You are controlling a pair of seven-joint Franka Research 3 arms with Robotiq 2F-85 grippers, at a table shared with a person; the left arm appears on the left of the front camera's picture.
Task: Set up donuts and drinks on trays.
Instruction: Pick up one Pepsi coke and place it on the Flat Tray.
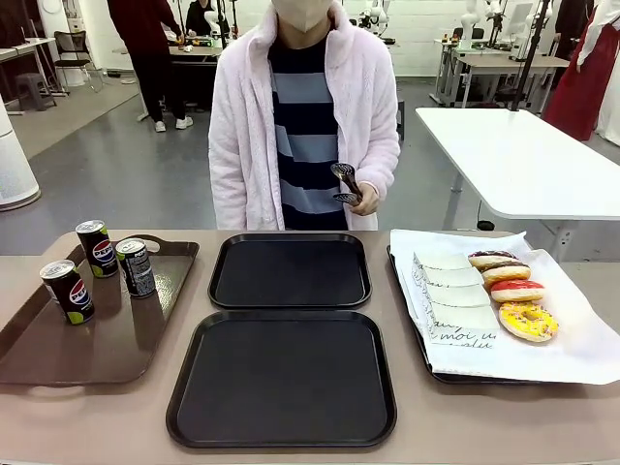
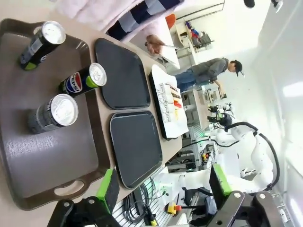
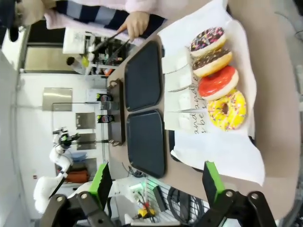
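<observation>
Three drinks, black Pepsi cans (image 1: 96,248) (image 2: 83,81), stand on a glossy brown tray (image 1: 58,349) at the left. Two bare black trays lie mid-table, one near (image 1: 281,378) (image 3: 146,142) and one far (image 1: 291,271) (image 3: 142,78). Several donuts (image 1: 516,290) line the right side: sprinkled chocolate (image 3: 207,39), chocolate (image 3: 212,61), red (image 3: 217,81) and yellow (image 3: 227,109), beside white paper sleeves (image 1: 450,291). My left gripper (image 2: 163,189) hangs open high above the brown tray's near end. My right gripper (image 3: 156,182) hangs open above the table edge near the donuts.
The donuts rest on a white-paper-lined tray (image 1: 572,358) at the right. A person in a pale fleece jacket stands at the far side holding metal tongs (image 1: 346,182) above the table edge. A white table (image 1: 513,155) stands behind at the right.
</observation>
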